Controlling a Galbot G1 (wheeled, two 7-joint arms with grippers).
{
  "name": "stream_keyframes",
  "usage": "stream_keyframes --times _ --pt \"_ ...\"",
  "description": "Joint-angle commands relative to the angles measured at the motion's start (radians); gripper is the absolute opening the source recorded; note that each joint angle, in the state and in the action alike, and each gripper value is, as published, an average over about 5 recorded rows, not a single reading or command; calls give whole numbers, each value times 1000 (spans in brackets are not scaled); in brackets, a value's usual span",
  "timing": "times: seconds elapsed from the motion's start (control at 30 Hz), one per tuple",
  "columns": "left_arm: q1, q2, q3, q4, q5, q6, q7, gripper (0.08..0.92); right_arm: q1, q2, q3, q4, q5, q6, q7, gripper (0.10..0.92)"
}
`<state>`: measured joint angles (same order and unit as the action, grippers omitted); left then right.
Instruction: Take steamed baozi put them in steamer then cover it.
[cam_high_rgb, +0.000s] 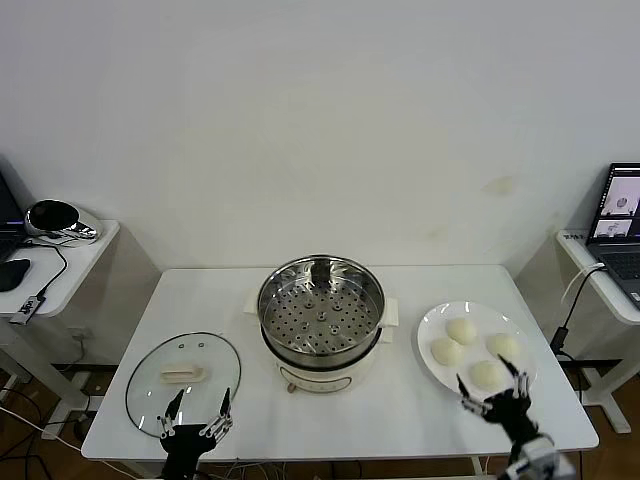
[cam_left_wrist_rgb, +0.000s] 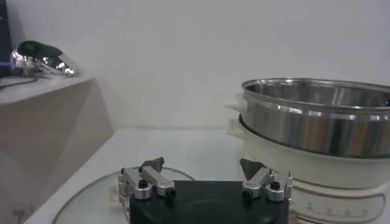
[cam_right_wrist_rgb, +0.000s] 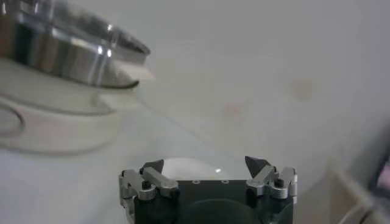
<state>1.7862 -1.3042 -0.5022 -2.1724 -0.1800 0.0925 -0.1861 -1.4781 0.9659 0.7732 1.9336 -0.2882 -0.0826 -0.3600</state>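
Several cream-white steamed baozi (cam_high_rgb: 461, 330) lie on a white plate (cam_high_rgb: 428, 330) at the table's right. The steamer (cam_high_rgb: 320, 310), a shiny steel pot with a perforated tray on a cream base, stands uncovered mid-table. Its glass lid (cam_high_rgb: 155, 365) lies flat at the left. My right gripper (cam_high_rgb: 488, 380) is open well above the plate's near edge, over the front baozi (cam_right_wrist_rgb: 189, 165), which shows between its fingers. My left gripper (cam_high_rgb: 202, 397) hangs open over the lid's near rim (cam_left_wrist_rgb: 85, 204), with the steamer (cam_left_wrist_rgb: 317, 122) beyond it.
A side table with a shiny helmet-like object (cam_high_rgb: 55, 218) and cables stands at the left. A laptop (cam_high_rgb: 620, 215) on another side table is at the right. A white wall is behind the table. The steamer's side (cam_right_wrist_rgb: 61, 52) also shows in the right wrist view.
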Motion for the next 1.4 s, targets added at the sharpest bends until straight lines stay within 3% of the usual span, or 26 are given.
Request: stream_keyframes --times 0.03,0.3,0.47,0.87,1.4 --pt "-16 8 -17 -14 31 63 9 823 155 -222 24 -63 -174 -51 -135 823" --pt "-25 4 -22 -21 70 87 14 823 470 -480 -210 -248 -179 -25 -429 823" --pt "-19 4 -41 -34 74 88 15 823 761 -528 -501 -404 -133 9 -557 823" --pt "-12 -2 -65 -45 79 88 17 823 1259 -413 -1086 -714 -114 132 -734 823" --pt "-9 -12 -82 -46 79 85 19 823 1314 -219 -1226 -877 -134 202 -738 823"
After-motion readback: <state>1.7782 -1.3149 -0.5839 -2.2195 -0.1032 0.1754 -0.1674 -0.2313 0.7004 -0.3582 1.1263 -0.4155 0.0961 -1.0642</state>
